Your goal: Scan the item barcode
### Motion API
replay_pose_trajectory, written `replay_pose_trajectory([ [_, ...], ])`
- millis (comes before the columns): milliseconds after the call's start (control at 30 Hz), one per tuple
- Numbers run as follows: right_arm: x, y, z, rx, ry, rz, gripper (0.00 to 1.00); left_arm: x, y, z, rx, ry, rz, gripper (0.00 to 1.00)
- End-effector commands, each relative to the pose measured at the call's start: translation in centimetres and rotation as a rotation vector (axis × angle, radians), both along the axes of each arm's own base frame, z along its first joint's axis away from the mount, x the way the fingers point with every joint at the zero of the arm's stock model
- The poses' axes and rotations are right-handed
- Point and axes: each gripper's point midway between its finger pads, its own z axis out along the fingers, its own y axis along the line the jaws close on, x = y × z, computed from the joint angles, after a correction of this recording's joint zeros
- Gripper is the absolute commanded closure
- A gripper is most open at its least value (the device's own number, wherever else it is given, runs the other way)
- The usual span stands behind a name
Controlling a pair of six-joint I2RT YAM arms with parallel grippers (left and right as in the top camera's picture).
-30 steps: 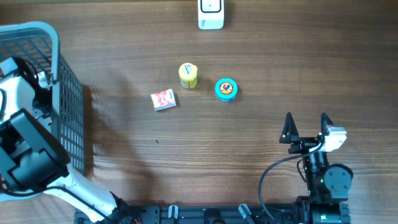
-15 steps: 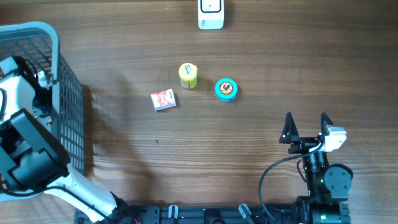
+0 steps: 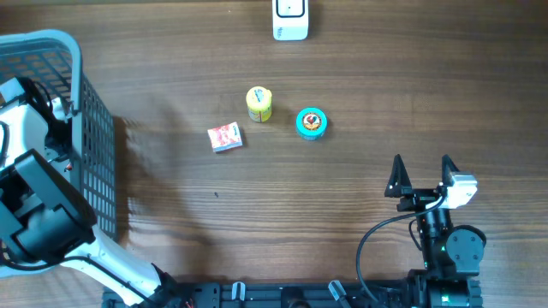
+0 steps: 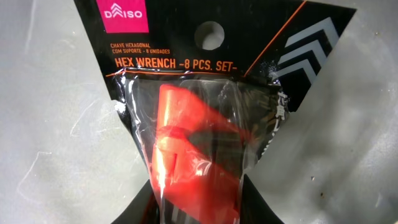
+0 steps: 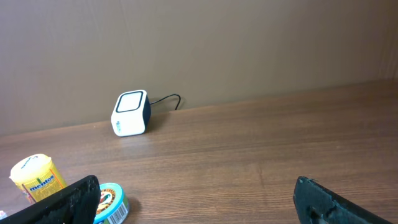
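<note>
The left gripper [image 4: 199,208] is sitting at the bottom of the wrist view, apparently pinching a hex wrench pack [image 4: 205,81] — black card and orange holder are filling the frame, so the grip itself is hard to see. In the overhead view the left arm [image 3: 34,214] is reaching into the basket [image 3: 94,145] at the left edge. The right gripper [image 3: 422,175], lower right, is standing wide with nothing in it — facing the scanner [image 3: 290,19] at top centre.
</note>
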Motion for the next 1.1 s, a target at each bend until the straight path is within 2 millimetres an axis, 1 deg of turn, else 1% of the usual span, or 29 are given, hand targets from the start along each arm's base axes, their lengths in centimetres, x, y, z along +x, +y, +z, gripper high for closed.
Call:
replay_pose_trajectory([
  [0,0.0,0.0,0.1,0.008,-0.006,-0.003,0.0,-0.2,0.1,1.6,0.031,-0.016,0.0,0.78],
  [33,0.0,0.0,0.1,0.008,-0.006,-0.002,0.0,-0.1,0.2,2.7,0.046,-0.039,0.001,0.78],
  [367,0.0,0.0,0.1,0.008,-0.006,-0.003,0.0,0.3,0.4,9.3,0.139,-0.182,0.002,0.79],
  [667,0.0,0.0,0.1,0.008,-0.006,-0.003,0.0,0.0,0.2,13.8,0.201,-0.277,0.004,0.81],
  [733,0.0,0.0,0.1,0.008,-0.006,-0.003,0.0,-0.3,0.1,15.2,0.22,-0.308,0.007,0.81],
  [933,0.0,0.0,0.1,0.008,-0.006,-0.002,0.0,-0.9,-0.4,18.7,0.269,-0.384,0.007,0.82],
  [1067,0.0,0.0,0.1,0.008,-0.006,-0.003,0.0,-1.3,-1.1,21.2,0.288,-0.449,-0.001,0.84],
])
